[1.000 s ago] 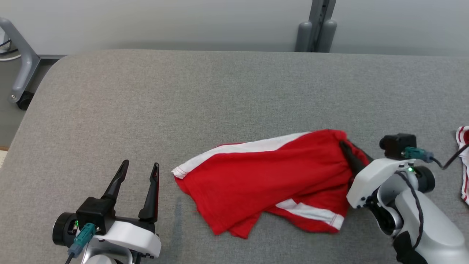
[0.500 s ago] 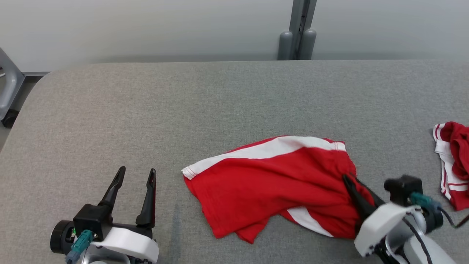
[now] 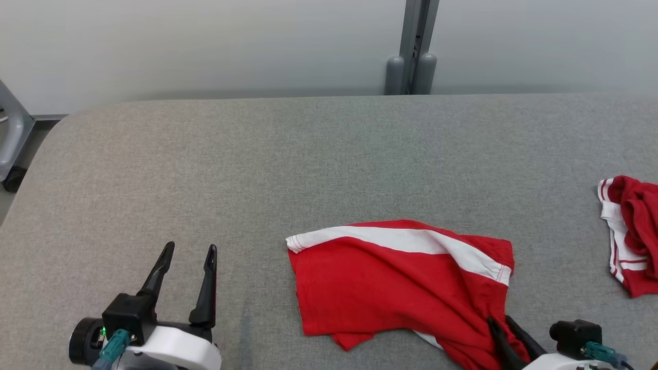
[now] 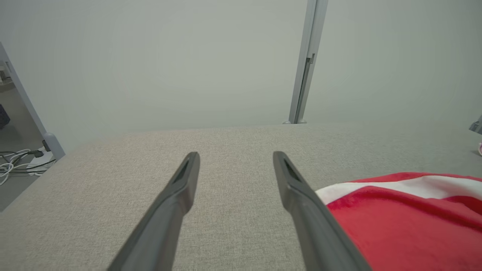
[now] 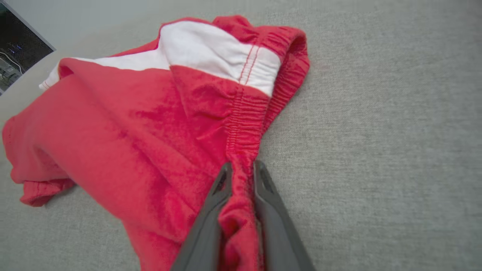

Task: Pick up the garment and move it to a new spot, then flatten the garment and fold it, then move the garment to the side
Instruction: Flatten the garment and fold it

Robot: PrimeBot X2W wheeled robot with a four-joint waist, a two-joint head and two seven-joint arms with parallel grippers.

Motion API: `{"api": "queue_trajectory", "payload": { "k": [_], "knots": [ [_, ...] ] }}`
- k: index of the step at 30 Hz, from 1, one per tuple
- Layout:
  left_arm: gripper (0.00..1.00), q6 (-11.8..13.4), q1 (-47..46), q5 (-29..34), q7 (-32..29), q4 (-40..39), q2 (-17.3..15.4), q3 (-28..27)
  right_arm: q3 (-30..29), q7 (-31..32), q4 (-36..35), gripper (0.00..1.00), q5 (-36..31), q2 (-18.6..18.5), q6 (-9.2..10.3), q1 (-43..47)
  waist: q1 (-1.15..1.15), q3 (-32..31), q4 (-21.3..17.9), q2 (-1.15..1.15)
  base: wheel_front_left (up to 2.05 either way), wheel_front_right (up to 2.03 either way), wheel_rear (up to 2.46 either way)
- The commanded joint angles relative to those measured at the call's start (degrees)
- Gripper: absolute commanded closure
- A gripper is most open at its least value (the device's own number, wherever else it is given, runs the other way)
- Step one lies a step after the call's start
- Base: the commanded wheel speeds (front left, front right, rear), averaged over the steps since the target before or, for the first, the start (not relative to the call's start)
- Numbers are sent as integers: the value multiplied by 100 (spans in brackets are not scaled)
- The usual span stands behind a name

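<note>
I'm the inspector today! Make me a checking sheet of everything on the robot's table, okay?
Surface: grey fabric table, flat.
Job's things: red shorts with white stripes, rumpled, lying near the front.
Clutter: another red-and-white garment, bunched at the right edge.
Grippers: left gripper open, holding nothing; right gripper pinching the shorts' waistband.
Cables: teal plug on the left wrist; white cords on the floor.
Surroundings: pale wall, grey post behind the table.
</note>
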State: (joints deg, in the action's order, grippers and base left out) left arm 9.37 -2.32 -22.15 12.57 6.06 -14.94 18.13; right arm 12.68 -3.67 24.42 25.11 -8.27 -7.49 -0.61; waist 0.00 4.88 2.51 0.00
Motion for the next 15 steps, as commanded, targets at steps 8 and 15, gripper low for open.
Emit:
{"api": "queue_trajectory", "payload": {
  "k": [8,15],
  "knots": [
    [0,169,403,-62,-64,-79,-106,-53,-437,-480,-663,0,-361,26,-1,135,0,-367,-57,0,0,0,0],
    [0,342,676,-55,-134,-252,-189,-101,-1037,-460,-1671,0,-1013,161,-1,255,0,-605,-109,0,0,0,0]
  ]
}}
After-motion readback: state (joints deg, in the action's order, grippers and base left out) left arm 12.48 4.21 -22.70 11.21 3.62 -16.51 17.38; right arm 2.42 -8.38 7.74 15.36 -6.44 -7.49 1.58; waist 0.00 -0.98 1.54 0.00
